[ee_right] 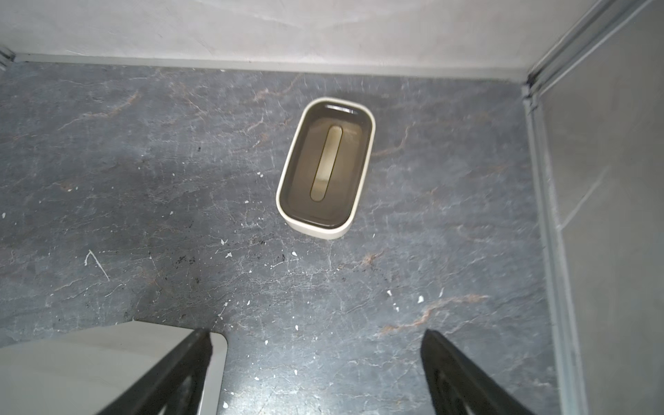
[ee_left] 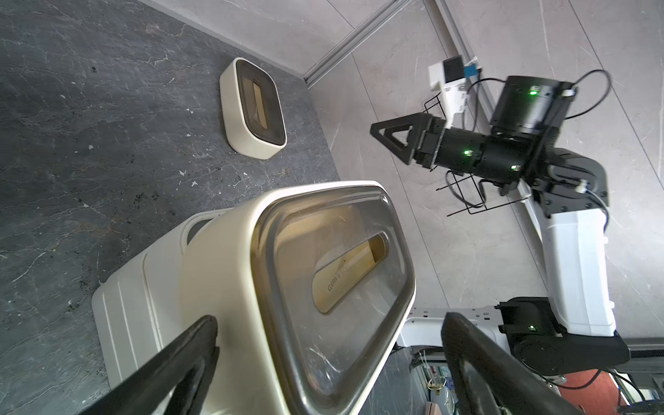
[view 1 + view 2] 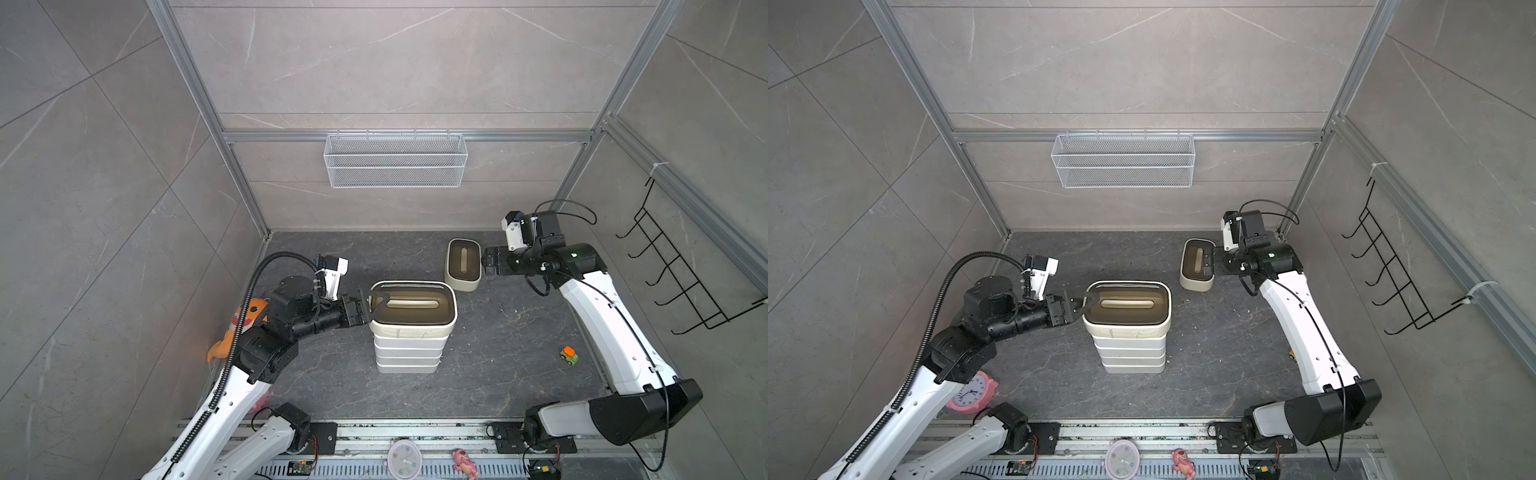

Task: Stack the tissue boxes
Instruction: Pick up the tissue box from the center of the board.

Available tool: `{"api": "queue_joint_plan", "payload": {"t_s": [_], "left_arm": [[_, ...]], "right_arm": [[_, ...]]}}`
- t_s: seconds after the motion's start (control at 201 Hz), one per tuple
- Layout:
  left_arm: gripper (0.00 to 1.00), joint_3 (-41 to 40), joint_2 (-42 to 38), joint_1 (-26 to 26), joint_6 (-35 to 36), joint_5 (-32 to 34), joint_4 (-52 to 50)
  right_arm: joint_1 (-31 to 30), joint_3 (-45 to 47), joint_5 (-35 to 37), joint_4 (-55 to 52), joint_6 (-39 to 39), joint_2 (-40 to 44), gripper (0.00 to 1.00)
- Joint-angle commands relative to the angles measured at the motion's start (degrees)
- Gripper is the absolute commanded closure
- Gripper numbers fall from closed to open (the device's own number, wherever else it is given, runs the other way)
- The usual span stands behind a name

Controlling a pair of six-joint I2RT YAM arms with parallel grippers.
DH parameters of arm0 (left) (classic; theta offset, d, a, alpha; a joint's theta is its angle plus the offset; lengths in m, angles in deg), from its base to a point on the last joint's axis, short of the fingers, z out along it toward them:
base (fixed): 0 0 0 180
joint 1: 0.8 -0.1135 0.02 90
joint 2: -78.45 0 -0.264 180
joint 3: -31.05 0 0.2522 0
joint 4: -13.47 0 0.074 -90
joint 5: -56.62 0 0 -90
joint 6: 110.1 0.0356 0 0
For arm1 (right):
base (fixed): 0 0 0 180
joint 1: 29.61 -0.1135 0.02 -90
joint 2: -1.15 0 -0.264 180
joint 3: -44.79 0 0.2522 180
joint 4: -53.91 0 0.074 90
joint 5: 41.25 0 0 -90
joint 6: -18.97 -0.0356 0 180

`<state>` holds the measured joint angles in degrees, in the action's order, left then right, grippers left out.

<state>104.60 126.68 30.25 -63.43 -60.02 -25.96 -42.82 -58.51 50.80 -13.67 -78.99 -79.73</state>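
Observation:
In the middle of the floor, a white ribbed bin stands. A rounded cream box with a dark brown lid [image 3: 413, 305] [image 3: 1127, 305] [image 2: 334, 258] tops it. My left gripper [image 3: 370, 309] [image 3: 1081, 309] [image 2: 330, 345] is open and straddles that top box's left end, one finger beside the cream wall and one over the lid. Another cream, brown-lidded box [image 3: 463, 264] [image 3: 1196, 264] [image 2: 253, 107] [image 1: 325, 169] lies alone at the back right. My right gripper [image 3: 483, 262] [image 3: 1208, 259] [image 1: 319, 345] hangs open above its right side, holding nothing.
A white wire mesh basket [image 3: 395, 160] hangs on the back wall and a black wire rack [image 3: 681, 270] on the right wall. A small toy car [image 3: 569, 356] lies right of the bin. An orange plush toy [image 3: 249, 316] and a pink clock [image 3: 971, 392] sit under my left arm.

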Motion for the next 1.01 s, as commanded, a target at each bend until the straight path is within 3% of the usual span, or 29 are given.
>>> {"api": "queue_joint_plan", "payload": {"t_s": [0.0, 0.224, 0.414, 0.583, 0.843, 1.002], "left_arm": [[0.00, 1.75, 0.35, 0.18, -0.78, -0.86, 3.61], [0.00, 2.20, 0.62, 0.24, -0.70, -0.37, 3.11], [0.00, 5.60, -0.59, 0.24, 7.32, 12.03, -9.91], [0.00, 7.23, -1.92, 0.20, 12.21, 22.97, -20.38], [0.00, 4.06, -4.42, 0.19, 13.36, 19.06, -18.36], [0.00, 3.05, -5.36, 0.22, 12.93, 18.72, -16.52]], "right_arm": [[0.28, 4.04, -2.31, 4.59, -4.14, -0.34, 0.09], [0.31, 11.04, 0.88, 10.23, -5.77, -2.08, 0.11], [0.37, 15.91, 6.12, 18.48, -9.53, -7.15, 0.16], [0.44, 13.25, 7.90, 24.36, -11.73, -14.38, 0.21], [2.52, 4.20, 9.98, 28.41, -10.81, -26.33, 0.23], [4.52, -1.44, 6.94, 29.11, -10.59, -33.01, 0.27]]}}
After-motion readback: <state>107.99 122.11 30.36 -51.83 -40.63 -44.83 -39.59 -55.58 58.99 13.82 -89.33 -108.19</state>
